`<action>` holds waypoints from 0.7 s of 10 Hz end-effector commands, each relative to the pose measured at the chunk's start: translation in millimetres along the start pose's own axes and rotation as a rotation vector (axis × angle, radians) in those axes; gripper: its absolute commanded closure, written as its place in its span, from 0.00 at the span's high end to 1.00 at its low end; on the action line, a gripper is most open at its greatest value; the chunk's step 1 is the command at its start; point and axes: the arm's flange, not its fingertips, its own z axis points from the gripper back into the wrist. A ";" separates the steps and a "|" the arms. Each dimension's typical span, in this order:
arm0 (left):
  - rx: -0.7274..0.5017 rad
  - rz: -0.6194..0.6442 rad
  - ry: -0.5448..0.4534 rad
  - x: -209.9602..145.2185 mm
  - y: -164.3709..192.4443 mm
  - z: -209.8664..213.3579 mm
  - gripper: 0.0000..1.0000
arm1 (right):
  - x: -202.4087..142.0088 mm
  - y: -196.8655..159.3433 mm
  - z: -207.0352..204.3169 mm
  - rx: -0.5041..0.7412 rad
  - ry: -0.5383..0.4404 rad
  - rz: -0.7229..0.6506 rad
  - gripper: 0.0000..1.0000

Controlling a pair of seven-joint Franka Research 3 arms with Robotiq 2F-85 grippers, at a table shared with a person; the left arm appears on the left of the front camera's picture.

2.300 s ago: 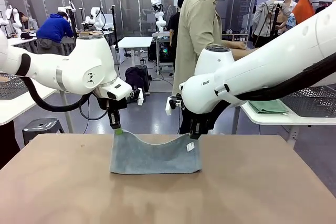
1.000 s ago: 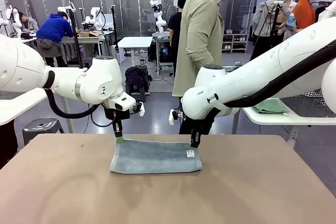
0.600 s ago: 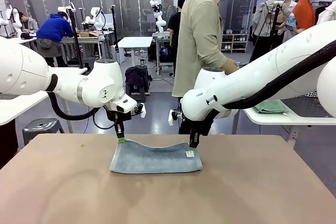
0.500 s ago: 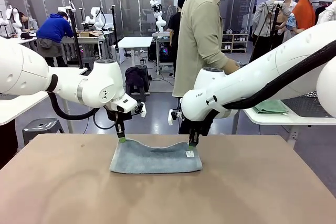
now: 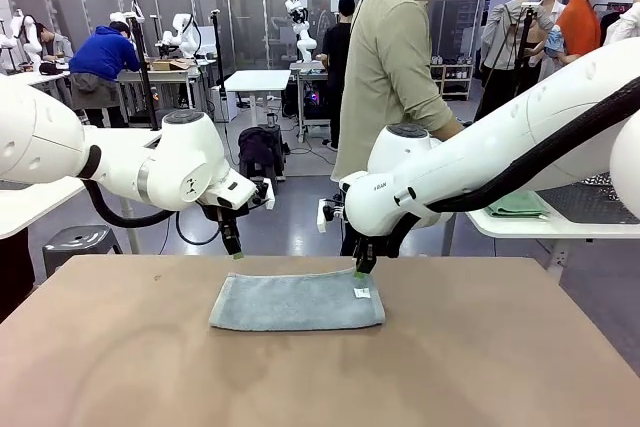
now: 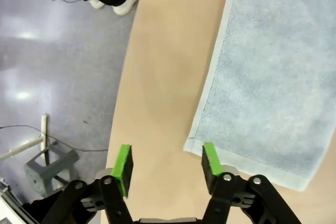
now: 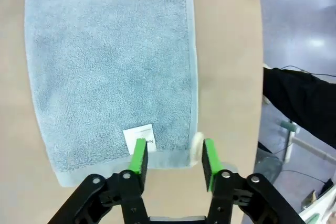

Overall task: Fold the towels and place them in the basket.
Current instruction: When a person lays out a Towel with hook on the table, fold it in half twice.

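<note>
The towel [image 5: 297, 301] is lying flat mid-frame. The left gripper [image 5: 237, 253] and right gripper [image 5: 357, 272] are hovering above its far corners, jaws parted, empty.

Both arms reach inward, left gripper [image 5: 236, 251] and right gripper [image 5: 358, 269] pointing down, each with jaws parted.

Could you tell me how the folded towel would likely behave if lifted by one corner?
The towel is soft terry lying limp and flat, so it would probably sag and unfold. Its rough pile likely drags on the table, so pushing may bunch it rather than slide it.
</note>
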 end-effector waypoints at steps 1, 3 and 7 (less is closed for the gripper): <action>0.022 0.016 -0.021 -14.9 -16.0 37.8 0.81 | -7.4 18.4 33.1 -0.070 0.000 0.007 0.70; -0.075 -0.001 -0.035 -34.2 -6.0 95.1 0.81 | -10.4 25.5 79.7 0.009 0.009 -0.093 0.96; -0.229 -0.021 -0.039 -68.5 22.8 154.5 0.81 | -13.3 29.9 179.4 -0.082 0.008 -0.623 0.96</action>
